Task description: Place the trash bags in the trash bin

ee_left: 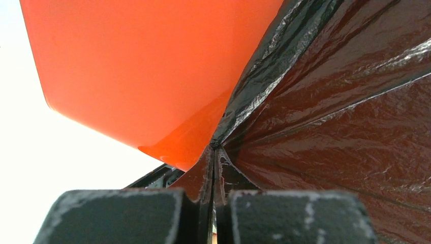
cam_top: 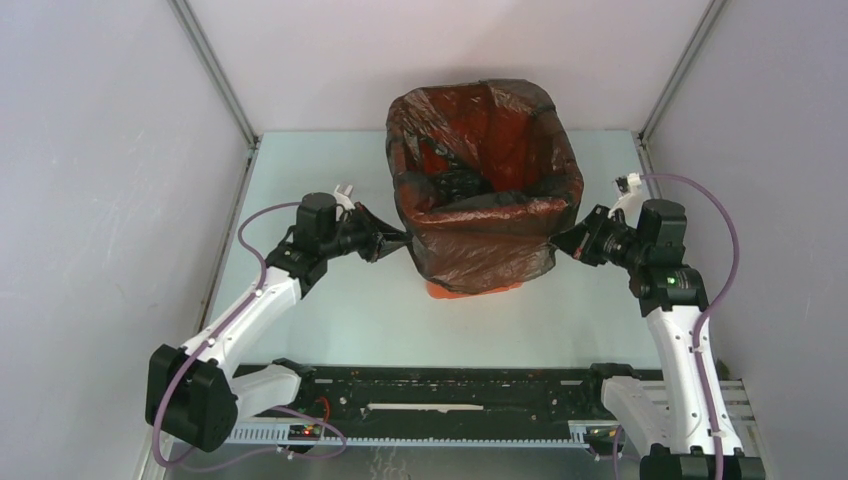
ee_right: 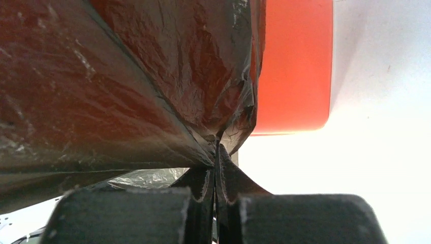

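A: Left end effector, state?

B: Clamped on plastic. In the left wrist view its two fingers stand almost together, and a pinched fold of the trash bag runs down the slit between them.

A: Right end effector?

B: Same reading. In the right wrist view a gathered pleat of the black film sits in the narrow gap between the jaws, and the film fans up and to the left from there.

A: Where does each grip sit on the bag?

B: Overhead, both are on the draped skirt of the bag, low down, one at each side of the trash bin. The left one touches the left flank and the right one the right flank. The film between them looks drawn taut, with creases radiating from each pinch.

A: Position of the bag relative to the bin?

B: The bag lines the bin. Its mouth is open and folded over the rim on all sides seen, and the skirt hangs down the outside walls. Orange shows through the thin film, and bare orange shows at the foot of the near wall and low on the side walls. Something dark and crumpled lies inside near the left; cannot tell what it is.

A: And the bin?

B: Upright on the pale green worktop, centred between the two arms and toward the far side. Grey enclosure walls stand on three sides
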You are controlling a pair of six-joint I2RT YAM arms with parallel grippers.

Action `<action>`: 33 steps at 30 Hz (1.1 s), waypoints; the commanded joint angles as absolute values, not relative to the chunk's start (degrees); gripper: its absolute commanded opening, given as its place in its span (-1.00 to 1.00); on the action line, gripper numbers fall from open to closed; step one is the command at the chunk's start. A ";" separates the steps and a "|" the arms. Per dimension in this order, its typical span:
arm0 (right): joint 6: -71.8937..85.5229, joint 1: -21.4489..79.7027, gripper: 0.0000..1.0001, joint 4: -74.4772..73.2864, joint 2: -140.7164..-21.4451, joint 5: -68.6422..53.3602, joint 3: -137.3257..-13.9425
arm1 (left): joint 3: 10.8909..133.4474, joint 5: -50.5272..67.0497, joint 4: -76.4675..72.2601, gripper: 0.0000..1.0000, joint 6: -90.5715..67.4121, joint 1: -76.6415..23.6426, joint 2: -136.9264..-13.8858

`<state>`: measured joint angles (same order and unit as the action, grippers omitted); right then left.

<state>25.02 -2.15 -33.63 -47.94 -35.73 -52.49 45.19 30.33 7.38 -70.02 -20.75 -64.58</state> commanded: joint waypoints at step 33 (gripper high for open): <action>27.89 1.98 0.49 -50.05 -66.30 -29.60 -105.88 | 53.54 30.65 17.41 -0.30 -62.32 -21.44 -59.65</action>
